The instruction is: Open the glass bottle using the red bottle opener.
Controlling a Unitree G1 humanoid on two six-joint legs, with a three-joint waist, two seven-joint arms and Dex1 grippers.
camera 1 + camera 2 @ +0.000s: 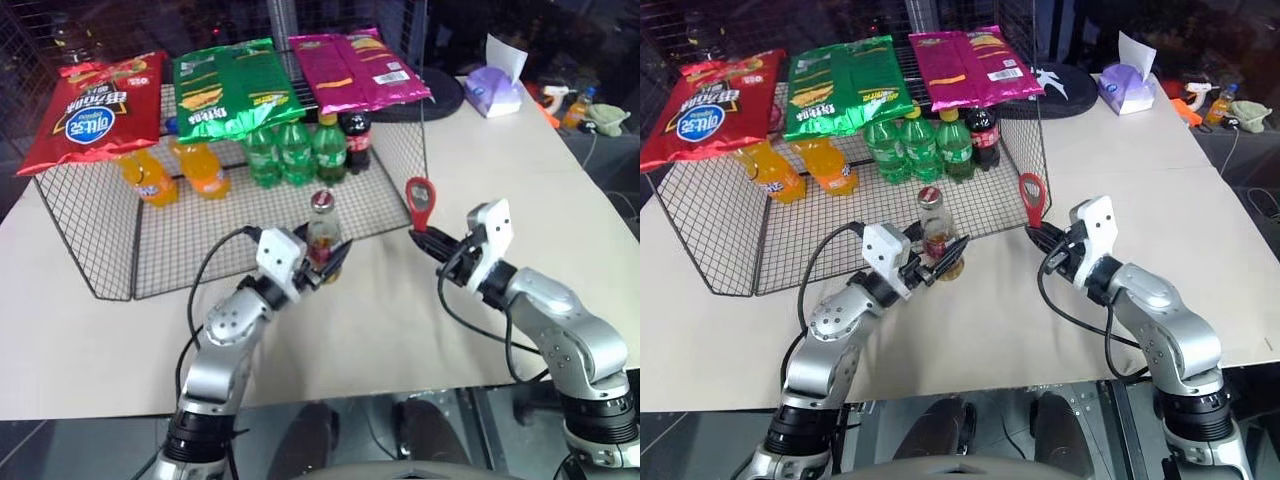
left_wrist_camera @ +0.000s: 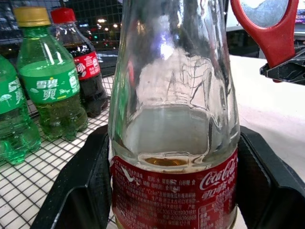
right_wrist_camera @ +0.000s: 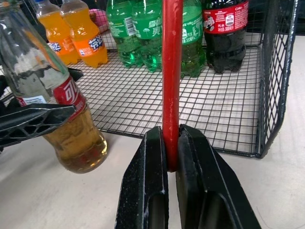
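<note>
Bottle (image 1: 322, 235) is in my left claw (image 1: 318, 262), fingers clamped on either side of the label, cap (image 1: 322, 199) on as far as I can see. It's held just in front of the wire rack (image 1: 90, 240), tilted a bit, amber drink pooled low in the body. Can't tell whether its base touches the worktop (image 1: 400, 320) or hangs clear.

Right claw (image 1: 424, 240) is closed flat on the opener (image 1: 419, 202) handle, ring head pointing up. Opener sits to the right of the bottle, apart from it, ring roughly level with the cap. No contact between the two.

Relative to the bottle: green soda bottles (image 1: 295, 150) and a dark cola bottle (image 1: 357, 140) stand behind it inside the rack, orange ones (image 1: 175, 172) behind and to the left. Chip bags (image 1: 235, 85) lie on the rack top.

Progress, my read: both pickups done, both grips look solid. Left to do: bring the ring over the cap, hook under the crimped edge, lever it off. So roughly halfway, the actual opening not started. Main thing to watch is the bottle's tilt when I line the ring up.
</note>
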